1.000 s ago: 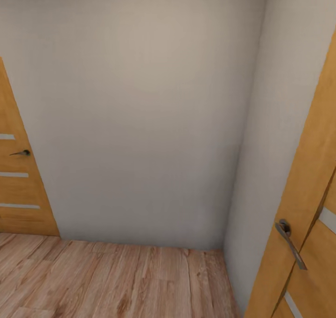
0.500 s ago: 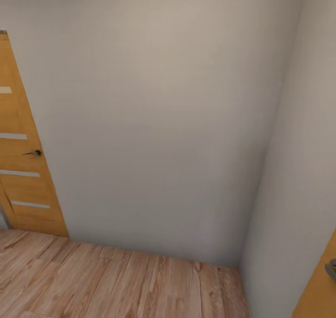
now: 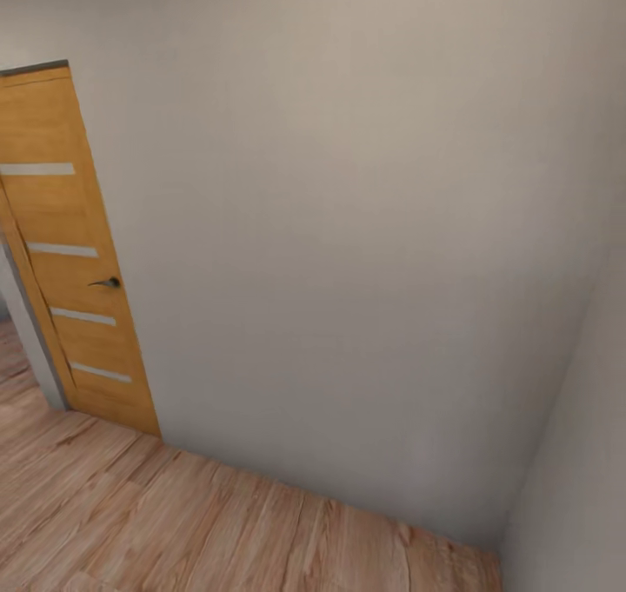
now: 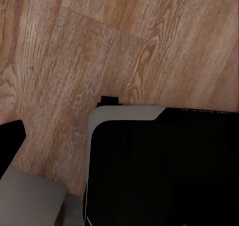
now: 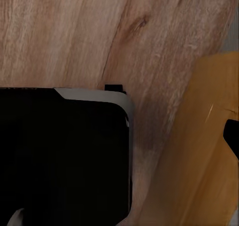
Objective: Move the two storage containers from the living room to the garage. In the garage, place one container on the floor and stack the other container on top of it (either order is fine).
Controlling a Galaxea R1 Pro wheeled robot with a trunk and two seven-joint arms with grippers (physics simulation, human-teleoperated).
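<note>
The robot is in transit, facing a plain cream wall [image 3: 348, 227] with a honey-coloured wooden door with pale glass strips [image 3: 74, 253] at nine o'clock, standing on light wood-plank flooring [image 3: 174, 522]. The orange-red containers are not in sight, and whether either pincer is apart or together cannot be told. The turn is best done slowly, keeping the black, grey-edged base [image 4: 159, 166] clear of the orange door leaf [image 5: 199, 151] close beside it.

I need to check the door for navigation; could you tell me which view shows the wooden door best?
The head view: the wooden door, its handle and pale stripes stand in the wall. The right wrist view shows an orange-brown surface, perhaps door; the left wrist view shows plank floor.
</note>
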